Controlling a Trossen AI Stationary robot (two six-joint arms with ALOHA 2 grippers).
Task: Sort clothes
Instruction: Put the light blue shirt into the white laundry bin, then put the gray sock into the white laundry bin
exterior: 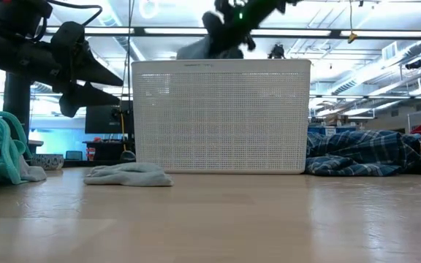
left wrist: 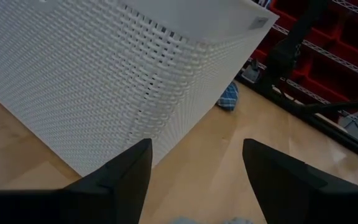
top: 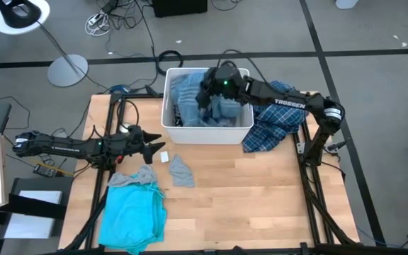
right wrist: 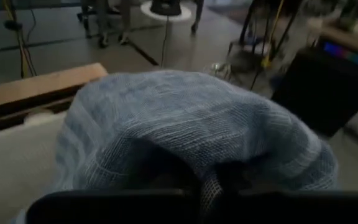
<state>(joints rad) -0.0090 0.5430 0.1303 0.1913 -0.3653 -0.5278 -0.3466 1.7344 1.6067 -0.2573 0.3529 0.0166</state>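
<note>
My right gripper [top: 207, 98] is over the white bin [top: 241, 133], shut on the blue-grey striped shirt [top: 190, 88], which fills the bin and drapes over the fingers in the right wrist view [right wrist: 191, 124]. In the low view the gripper [exterior: 225, 25] stands above the bin's rim with cloth [exterior: 199, 48] under it. My left gripper [top: 159, 139] is open and empty, above the table just left of the bin's near corner [left wrist: 142, 118]. The plaid shirt [top: 271, 120] lies right of the bin. The turquoise garment [top: 133, 212] lies near left with a grey piece [top: 139, 175] on it. A small grey piece [top: 181, 170] lies on the table. My right gripper holds the blue-grey striped shirt up above the bin's rim. The cloth [right wrist: 185, 143] humps over the fingers and hides the place of contact, so which part it has cannot be told. A raised part of the shirt [exterior: 199, 48] stands above the rim; the rest lies in the bin.
A small white object [top: 164, 157] lies on the table near my left gripper. Bare wood [top: 261, 198] spreads across the near right of the table. Cables and a lamp base [top: 67, 69] lie on the floor beyond the far edge.
</note>
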